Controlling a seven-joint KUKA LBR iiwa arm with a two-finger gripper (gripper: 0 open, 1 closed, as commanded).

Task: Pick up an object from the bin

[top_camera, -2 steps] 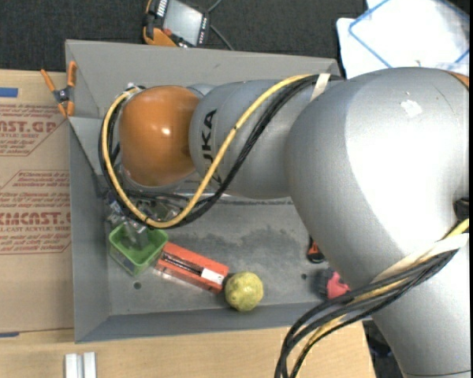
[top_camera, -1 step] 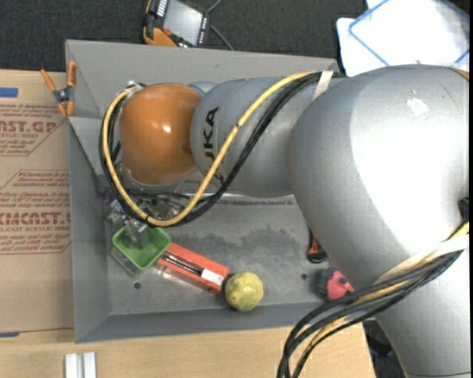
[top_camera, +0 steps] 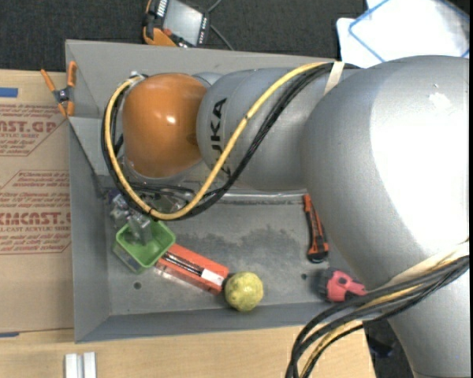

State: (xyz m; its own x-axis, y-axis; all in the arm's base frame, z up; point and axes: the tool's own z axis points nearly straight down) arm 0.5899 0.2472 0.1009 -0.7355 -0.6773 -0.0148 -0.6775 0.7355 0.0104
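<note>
Green plastic is what sits nearest the pincer (top_camera: 132,217): a small square green dish (top_camera: 147,246) lying at the left end of the bin (top_camera: 91,290), close to its left wall; the pincer hangs just over the dish's upper-left corner, perhaps touching the rim, though from where I stand I cannot say for sure; whether the pincer is apart or together I cannot tell either, for the arm's orange cover (top_camera: 162,124) and its cables crowd the spot. I'd judge the dish light, hollow and fairly stiff, with smooth walls that could slip; the thin rim looks the best place to take it, pinching one wall rather than spanning the whole body. A flat red box (top_camera: 191,268) lies touching or just beside the dish's lower-right side, so a lift might nudge it; a yellow-green ball (top_camera: 243,290) rests at the far end of that box; an orange-handled tool (top_camera: 316,228) and a red clip (top_camera: 343,286) lie well apart to the right, near the arm.
</note>
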